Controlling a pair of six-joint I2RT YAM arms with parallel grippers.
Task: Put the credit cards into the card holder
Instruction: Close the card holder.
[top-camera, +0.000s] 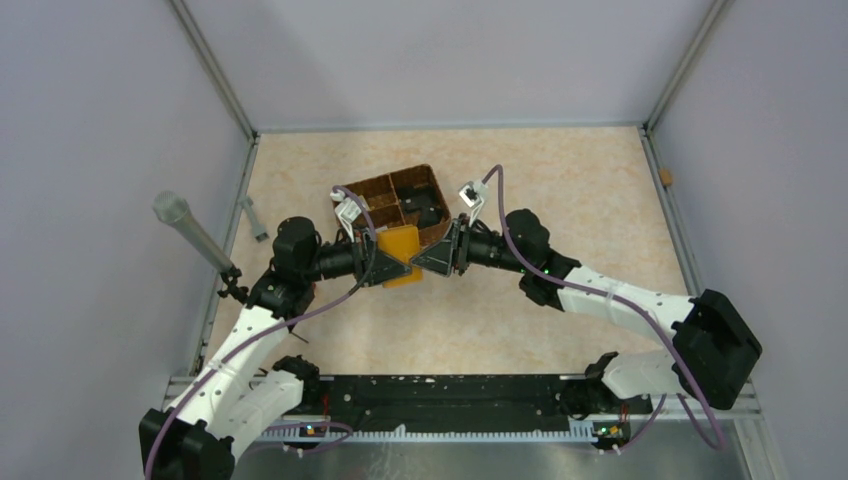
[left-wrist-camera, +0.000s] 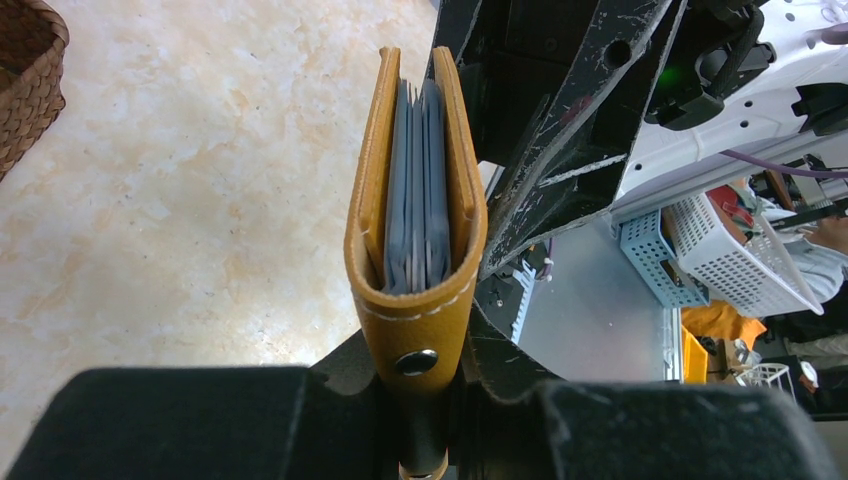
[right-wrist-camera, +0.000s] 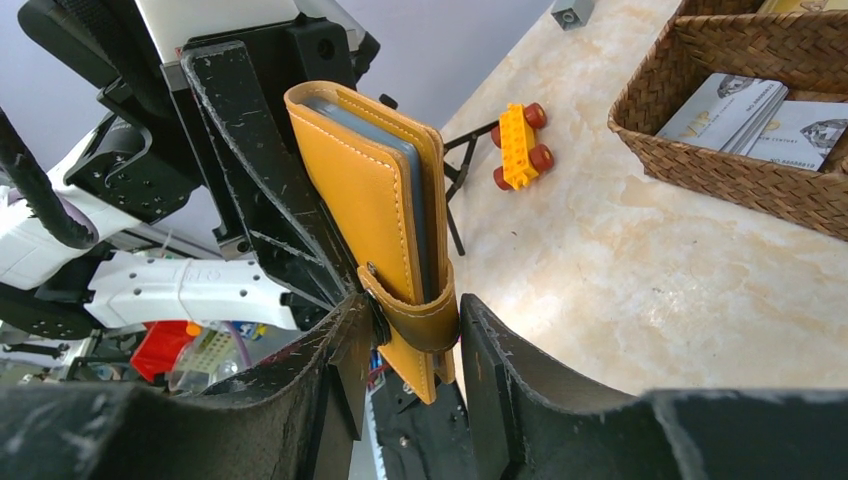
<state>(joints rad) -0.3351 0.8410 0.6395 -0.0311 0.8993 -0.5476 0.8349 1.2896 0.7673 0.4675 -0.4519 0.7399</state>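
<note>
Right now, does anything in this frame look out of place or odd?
Mildly: the card holder, held aloft edge-up, looks strapped shut with grey cards inside, yet several credit cards still lie in the woven basket.

Overhead, two wrists; shared card holder (top-camera: 402, 245)

Left end effector (top-camera: 390, 268) clamped, right end effector (top-camera: 422, 262) clamped, tips meeting

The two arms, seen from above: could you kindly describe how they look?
Both the left arm and right arm have white links and black joints, each with a purple cable. The fingers are black, flat plates, scuffed with pale scratches.
</note>
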